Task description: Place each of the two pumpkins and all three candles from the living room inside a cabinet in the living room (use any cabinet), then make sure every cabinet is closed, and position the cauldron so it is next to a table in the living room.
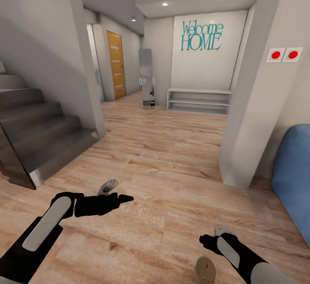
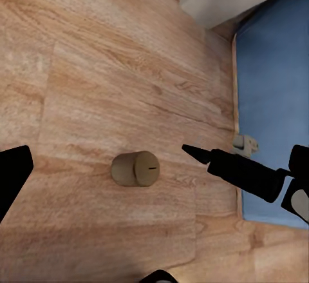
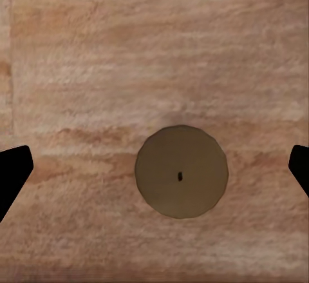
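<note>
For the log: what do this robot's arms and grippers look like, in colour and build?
Both arms have glossy black shells with long pale grey inset panels, seen in the head view. The left gripper is black, ending in tapered pointed fingers, with a small grey curved piece above it. The right gripper is also black, with a small grey part at the wrist. No cables or markings are visible.

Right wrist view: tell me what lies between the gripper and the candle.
Nothing but bare wood floor. The candle stands upright, centred between the open right gripper fingertips, untouched.

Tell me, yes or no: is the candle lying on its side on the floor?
No. In the right wrist view the candle stands upright on the wooden floor, its round top and wick facing the camera.
</note>
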You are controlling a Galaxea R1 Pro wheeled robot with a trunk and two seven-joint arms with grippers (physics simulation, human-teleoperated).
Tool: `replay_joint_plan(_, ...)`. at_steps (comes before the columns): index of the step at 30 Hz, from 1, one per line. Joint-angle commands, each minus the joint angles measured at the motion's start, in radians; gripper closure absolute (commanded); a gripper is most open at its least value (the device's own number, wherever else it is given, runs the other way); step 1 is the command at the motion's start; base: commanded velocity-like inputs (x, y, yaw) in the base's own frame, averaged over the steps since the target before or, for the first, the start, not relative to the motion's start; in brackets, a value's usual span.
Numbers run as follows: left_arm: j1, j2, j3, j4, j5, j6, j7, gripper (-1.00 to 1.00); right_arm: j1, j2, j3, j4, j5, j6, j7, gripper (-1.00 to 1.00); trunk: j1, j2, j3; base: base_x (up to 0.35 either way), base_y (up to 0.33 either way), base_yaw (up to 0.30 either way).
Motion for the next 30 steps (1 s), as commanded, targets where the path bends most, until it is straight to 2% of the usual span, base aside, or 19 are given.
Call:
replay_joint_plan(1, -0.001, 0.001, -0.001, -0.001, 0.011, 0.000, 0.010, -1.00, -0.001, -0.001, 0.008, -0.003, -0.010, 0.002, -0.009, -1.00, 0.000, -0.001, -0.005, 0.000, 0.000, 0.000)
replay_joint_plan(30, -0.001, -0.001, -0.003, -0.001, 0.011, 0.000, 0.010, -1.00, 0.000, 0.000, 0.008, -0.001, -0.010, 0.001, -0.009, -1.00, 0.013, -0.008, -0.117, 0.000, 0.000, 0.000)
